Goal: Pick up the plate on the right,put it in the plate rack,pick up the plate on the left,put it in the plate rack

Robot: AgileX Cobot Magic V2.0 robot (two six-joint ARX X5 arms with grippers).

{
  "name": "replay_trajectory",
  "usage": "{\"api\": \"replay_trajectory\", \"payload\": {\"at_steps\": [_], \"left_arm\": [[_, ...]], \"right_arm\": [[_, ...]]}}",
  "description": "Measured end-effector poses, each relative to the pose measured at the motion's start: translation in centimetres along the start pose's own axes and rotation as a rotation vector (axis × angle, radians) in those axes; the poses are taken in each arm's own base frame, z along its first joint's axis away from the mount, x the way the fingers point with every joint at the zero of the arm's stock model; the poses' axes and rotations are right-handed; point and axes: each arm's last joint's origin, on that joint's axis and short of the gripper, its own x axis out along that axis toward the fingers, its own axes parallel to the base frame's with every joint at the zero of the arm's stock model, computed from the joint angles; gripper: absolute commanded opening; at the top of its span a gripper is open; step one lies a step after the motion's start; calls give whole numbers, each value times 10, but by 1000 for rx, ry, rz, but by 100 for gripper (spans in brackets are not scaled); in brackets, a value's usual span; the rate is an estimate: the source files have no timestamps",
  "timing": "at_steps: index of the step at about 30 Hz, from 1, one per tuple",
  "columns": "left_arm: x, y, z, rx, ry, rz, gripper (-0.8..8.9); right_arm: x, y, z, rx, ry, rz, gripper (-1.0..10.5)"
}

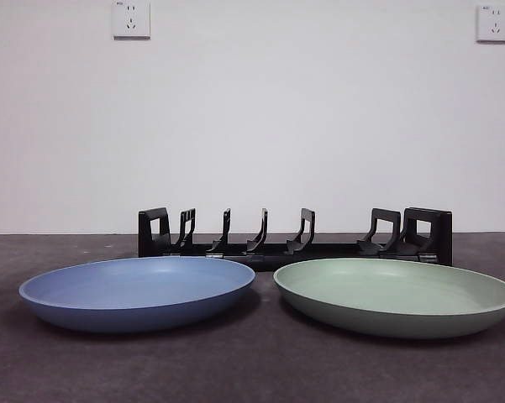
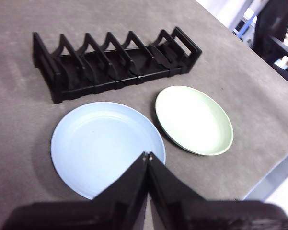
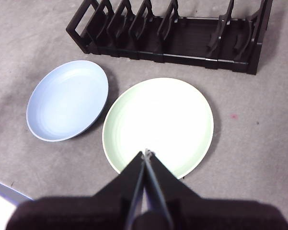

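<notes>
Green plate, round, shallow and matte, lies flat on the grey table at the right, just beside the blue plate at the left. No readable writing shows. Behind both, the black rack runs crosswise, its curved prongs upright. Left gripper hangs over the blue plate and right gripper over the green plate, each with jaws pressed together.

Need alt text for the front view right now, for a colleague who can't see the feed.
Two empty plates lie flat and apart on a dark table: a blue plate on the left, a green plate on the right. Behind them stands the empty black plate rack before a white wall. No arm is in view.
</notes>
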Motion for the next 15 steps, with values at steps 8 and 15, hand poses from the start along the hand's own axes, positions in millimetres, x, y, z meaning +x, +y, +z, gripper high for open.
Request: {"api": "replay_trajectory", "payload": {"at_steps": [8,15], "left_arm": [[6,2,3,-5,27,-14,611],[4,-8,27,42,24,-87,635]], "right_arm": [[0,0,0,-4,-1,0,339],[0,0,0,7,1,0,536]]}}
